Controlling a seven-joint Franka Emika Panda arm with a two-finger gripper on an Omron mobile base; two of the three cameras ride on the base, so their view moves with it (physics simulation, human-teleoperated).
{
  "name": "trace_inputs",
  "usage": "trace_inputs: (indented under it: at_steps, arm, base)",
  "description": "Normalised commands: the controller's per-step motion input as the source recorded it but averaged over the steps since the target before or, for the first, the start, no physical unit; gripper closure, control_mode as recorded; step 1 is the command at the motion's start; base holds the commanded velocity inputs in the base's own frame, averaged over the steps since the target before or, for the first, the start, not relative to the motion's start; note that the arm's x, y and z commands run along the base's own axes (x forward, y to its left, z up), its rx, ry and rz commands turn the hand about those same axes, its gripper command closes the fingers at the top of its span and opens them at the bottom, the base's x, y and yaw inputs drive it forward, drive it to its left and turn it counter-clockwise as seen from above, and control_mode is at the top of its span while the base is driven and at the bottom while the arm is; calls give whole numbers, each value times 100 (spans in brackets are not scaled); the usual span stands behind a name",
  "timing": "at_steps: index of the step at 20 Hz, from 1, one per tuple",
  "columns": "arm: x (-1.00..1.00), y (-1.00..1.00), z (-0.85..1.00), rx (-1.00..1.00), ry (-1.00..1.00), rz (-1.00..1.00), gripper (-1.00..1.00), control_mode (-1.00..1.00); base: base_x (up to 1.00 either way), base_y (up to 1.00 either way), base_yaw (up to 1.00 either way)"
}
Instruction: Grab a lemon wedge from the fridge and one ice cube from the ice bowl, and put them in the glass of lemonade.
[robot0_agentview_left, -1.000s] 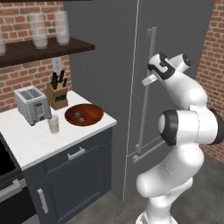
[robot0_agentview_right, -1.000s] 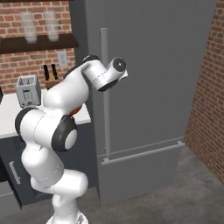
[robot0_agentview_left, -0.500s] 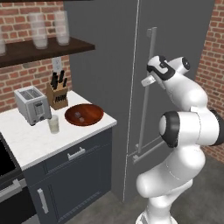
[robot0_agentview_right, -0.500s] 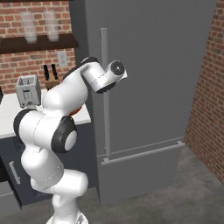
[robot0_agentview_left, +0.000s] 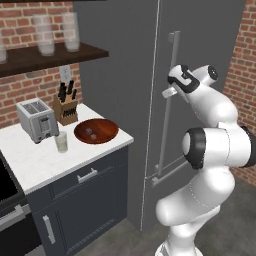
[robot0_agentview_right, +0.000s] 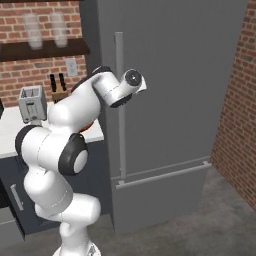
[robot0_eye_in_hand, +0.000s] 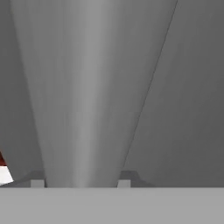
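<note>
The fridge fills the middle of the left base view, its door shut, the lemon wedge presumably inside. Over the last second the gripper has crept closer to the bar handle; in the hand view the handle now runs between the two fingertips, clamped from either side. Opening comes next, I reckon. At left, the ice bowl and glass of lemonade wait. No writing is readable anywhere.

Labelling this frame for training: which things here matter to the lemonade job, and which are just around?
Job: fridge, its bar handle between the pincer fingers, ice bowl, glass of lemonade.

Around: toaster, knife block, frosted shelf glasses.
</note>
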Motion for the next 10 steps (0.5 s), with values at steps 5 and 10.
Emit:
trace_inputs:
  at_steps: [5, 10]
  arm:
    - [-2, -81, 0, 1, 1, -30, 100, -100]
    - [-56, -98, -1, 6, -4, -29, 100, -100]
  base:
    - [0, 0, 0]
    - [0, 0, 0]
